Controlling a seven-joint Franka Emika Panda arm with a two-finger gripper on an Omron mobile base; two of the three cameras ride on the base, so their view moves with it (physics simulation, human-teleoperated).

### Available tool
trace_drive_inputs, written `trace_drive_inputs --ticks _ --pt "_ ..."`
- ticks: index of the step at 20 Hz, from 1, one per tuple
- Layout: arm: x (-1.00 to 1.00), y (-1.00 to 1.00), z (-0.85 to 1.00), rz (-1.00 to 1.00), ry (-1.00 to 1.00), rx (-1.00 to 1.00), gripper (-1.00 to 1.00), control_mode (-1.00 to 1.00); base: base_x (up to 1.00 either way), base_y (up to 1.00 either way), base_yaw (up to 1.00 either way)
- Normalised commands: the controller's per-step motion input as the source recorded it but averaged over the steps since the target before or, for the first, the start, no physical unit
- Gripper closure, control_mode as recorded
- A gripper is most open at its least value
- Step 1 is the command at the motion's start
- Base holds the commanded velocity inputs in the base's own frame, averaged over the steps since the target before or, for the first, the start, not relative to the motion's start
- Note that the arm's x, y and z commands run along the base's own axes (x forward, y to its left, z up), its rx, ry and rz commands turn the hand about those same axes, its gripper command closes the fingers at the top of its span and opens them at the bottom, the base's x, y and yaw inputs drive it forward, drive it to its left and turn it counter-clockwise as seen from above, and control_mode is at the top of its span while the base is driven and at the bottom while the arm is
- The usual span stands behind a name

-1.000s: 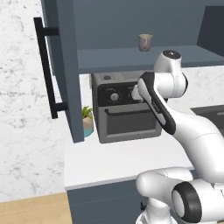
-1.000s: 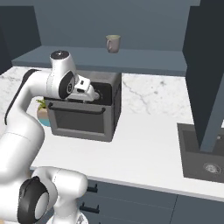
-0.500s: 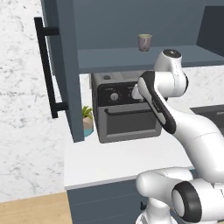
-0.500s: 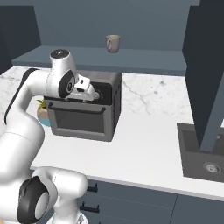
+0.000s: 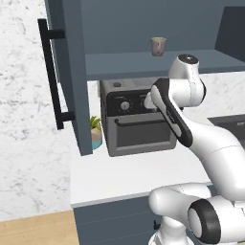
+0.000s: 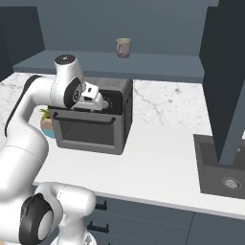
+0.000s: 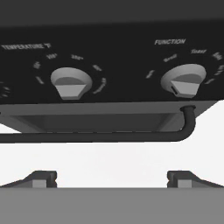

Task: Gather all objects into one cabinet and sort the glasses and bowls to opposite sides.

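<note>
A: What has moved since a second ago?

B: Next to nothing. Your arm is folded as it was, the hand level with the front of the oven (image 5: 136, 119), and the cup (image 5: 158, 46) on the shelf (image 5: 143, 63) has not shifted.

A: How does the gripper (image 7: 112, 178) stand?

B: Fingers well apart with nothing between them. In the hand view the two tips sit at either side, and beyond them you look straight at the oven's two knobs (image 7: 71, 83) and its bar handle (image 7: 105, 136).

A: Where are the task's things?

B: The pinkish cup (image 6: 123, 47) stands upright on the cabinet shelf, toward the back, above the oven. The cabinet door (image 5: 67, 72) hangs open at your left. The mugs and the bowl I cannot place from here.

A: So which step am I on?

B: By my reading you are between items: hand empty, one cup already in the cabinet, the rest yet to be fetched. The task looks early.

A: And the next move?

B: You need to pull the hand back from the oven face before swinging, since it sits close to the knobs. Then turn or drive until a mug or the bowl comes into view, keeping clear of the open door
</note>
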Motion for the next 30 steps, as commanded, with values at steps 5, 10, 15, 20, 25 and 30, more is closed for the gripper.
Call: trace_drive_inputs --ticks 5,10,15,20,25,30 --pt "0.00 0.00 0.00 0.00 0.00 0.00 -1.00 1.00 0.00 0.01 0.00" --pt "0.00 0.00 0.00 0.00 0.00 0.00 -1.00 1.00 0.00 0.00 0.00" --pt "0.00 0.00 0.00 0.00 0.00 0.00 -1.00 1.00 0.00 0.02 0.00" --pt "0.00 0.10 -0.08 0.00 0.00 0.09 -1.00 -1.00 0.00 0.00 0.00" --pt "0.00 0.03 -0.05 0.00 0.00 0.09 -1.00 -1.00 0.00 0.00 0.00" --pt "0.00 0.07 0.08 0.00 -0.03 0.00 -1.00 -1.00 0.00 0.00 0.00"
